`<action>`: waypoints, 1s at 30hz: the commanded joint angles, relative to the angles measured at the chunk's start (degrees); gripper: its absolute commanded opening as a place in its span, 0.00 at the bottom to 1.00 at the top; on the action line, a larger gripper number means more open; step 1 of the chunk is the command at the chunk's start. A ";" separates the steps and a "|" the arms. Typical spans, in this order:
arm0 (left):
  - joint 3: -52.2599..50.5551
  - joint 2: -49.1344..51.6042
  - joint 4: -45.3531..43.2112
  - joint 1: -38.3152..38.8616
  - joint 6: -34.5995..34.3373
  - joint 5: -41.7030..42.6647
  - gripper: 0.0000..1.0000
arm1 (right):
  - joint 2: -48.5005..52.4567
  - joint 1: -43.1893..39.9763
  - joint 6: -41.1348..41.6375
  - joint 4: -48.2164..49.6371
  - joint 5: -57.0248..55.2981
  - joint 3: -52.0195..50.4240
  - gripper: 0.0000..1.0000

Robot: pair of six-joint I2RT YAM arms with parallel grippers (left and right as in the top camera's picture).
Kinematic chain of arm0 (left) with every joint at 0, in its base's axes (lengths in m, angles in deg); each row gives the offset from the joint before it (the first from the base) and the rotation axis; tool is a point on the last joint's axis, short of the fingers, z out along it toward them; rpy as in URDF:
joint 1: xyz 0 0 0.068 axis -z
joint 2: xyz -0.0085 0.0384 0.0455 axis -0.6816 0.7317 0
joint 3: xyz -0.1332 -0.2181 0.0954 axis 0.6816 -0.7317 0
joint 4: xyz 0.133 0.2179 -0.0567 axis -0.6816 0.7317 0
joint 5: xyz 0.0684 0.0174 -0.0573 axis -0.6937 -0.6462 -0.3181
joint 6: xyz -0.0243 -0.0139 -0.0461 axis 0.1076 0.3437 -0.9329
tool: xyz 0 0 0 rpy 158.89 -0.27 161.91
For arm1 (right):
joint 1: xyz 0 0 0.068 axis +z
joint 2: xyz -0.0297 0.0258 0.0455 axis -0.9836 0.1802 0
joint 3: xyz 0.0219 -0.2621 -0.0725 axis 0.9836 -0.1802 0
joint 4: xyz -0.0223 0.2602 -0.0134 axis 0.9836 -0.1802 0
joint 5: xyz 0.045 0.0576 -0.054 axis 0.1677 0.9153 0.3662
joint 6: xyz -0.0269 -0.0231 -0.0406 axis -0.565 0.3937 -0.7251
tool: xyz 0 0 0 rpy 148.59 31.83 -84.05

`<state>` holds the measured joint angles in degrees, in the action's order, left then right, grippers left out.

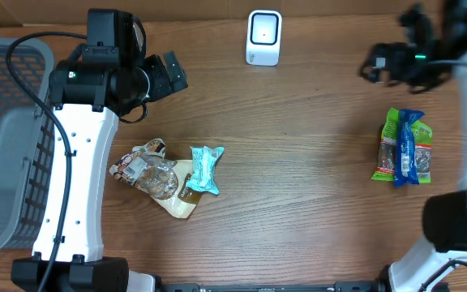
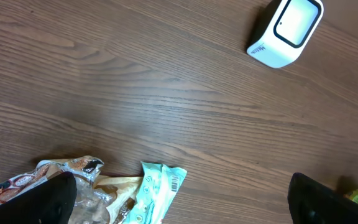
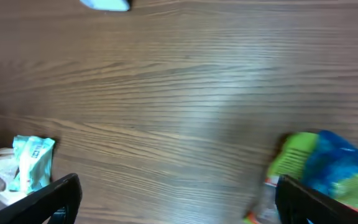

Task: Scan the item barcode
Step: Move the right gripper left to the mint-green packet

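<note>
We see a brown wooden table (image 1: 298, 203) carrying a white scanner (image 1: 263, 37) at its far edge, a heap of snack packets (image 1: 156, 174) on the left, and green and blue packets (image 1: 404, 148) on the right.

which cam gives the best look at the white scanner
Left wrist: the white scanner appears large and sharp, with its dark-rimmed window and side lettering visible. The overhead view shows the scanner whole but small. The right wrist view catches only a blurred pale sliver of it at the top edge.
</note>
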<state>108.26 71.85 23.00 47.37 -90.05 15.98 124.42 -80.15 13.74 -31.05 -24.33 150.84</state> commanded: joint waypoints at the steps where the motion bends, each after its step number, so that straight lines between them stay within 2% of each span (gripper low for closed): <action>1: 0.20 0.52 -0.22 0.11 -0.17 -0.35 1.00 | -0.04 6.64 9.99 2.27 -7.39 -0.15 1.00; 8: 0.20 0.52 -0.22 0.11 -0.17 -0.37 1.00 | 2.25 17.16 10.54 8.11 10.82 -1.16 1.00; 14: 0.20 0.52 -0.22 0.11 -0.17 -0.35 1.00 | 2.84 23.17 11.85 12.13 10.84 -2.84 1.00; 17: 0.20 0.52 -0.22 0.11 -0.17 -0.35 1.00 | 2.89 26.25 12.92 15.58 10.23 -6.19 0.89; 22: 0.20 0.52 -0.22 0.11 -0.17 -0.35 0.99 | 2.89 30.32 27.28 24.00 4.20 -15.80 0.77; 25: 0.20 0.52 -0.22 0.11 -0.17 -0.35 1.00 | 2.89 32.33 34.88 31.06 4.22 -21.90 0.77; 30: 0.20 0.52 -0.22 0.11 -0.17 -0.35 1.00 | 2.89 35.85 40.41 44.13 4.17 -30.36 0.74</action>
<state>108.26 71.85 22.98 47.37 -90.05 15.98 127.57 -45.95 47.42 9.93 -19.21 123.26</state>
